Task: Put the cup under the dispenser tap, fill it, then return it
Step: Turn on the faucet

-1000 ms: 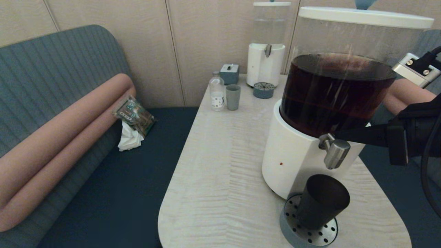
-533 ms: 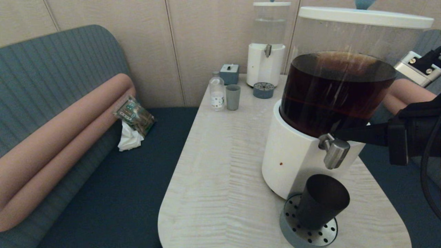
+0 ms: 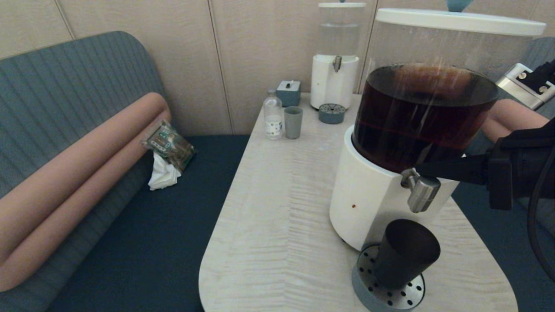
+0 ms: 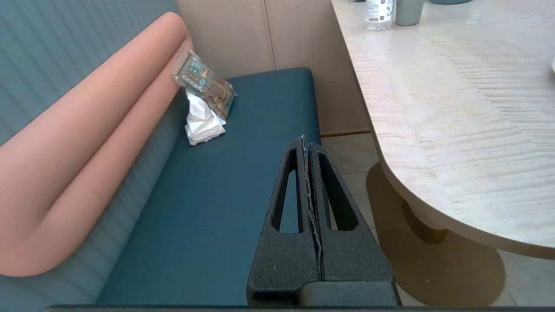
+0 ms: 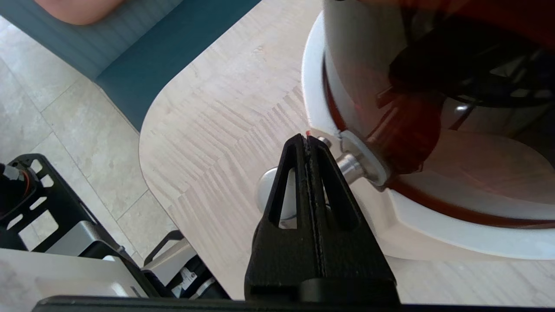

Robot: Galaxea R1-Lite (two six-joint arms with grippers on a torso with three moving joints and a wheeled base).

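The matte black cup [image 3: 405, 253] stands upright on the grey perforated drip tray [image 3: 369, 289], directly below the brushed-steel dispenser tap [image 3: 421, 194] of the large dispenser [image 3: 425, 117] with dark brown liquid. My right gripper [image 3: 419, 169] reaches in from the right, shut and holding nothing, its tip at the top of the tap where the stem meets the white base. In the right wrist view the shut gripper [image 5: 307, 138] lies over the tap [image 5: 269, 190]; the cup is hidden there. No stream shows between tap and cup. My left gripper [image 4: 305, 141] is shut and parked over the blue bench.
At the table's far end stand a slim clear-liquid dispenser [image 3: 336, 56], a grey-green tumbler [image 3: 293, 122], a small bottle [image 3: 273, 116] and a grey box [image 3: 288, 92]. A snack packet and tissue [image 3: 167, 151] lie on the bench. The table edge [image 3: 208, 260] curves near the drip tray.
My right arm has shifted only slightly, its fingertips staying at the tap's top. The tap rocked a little and the brown liquid's surface rippled. The cup has not moved.
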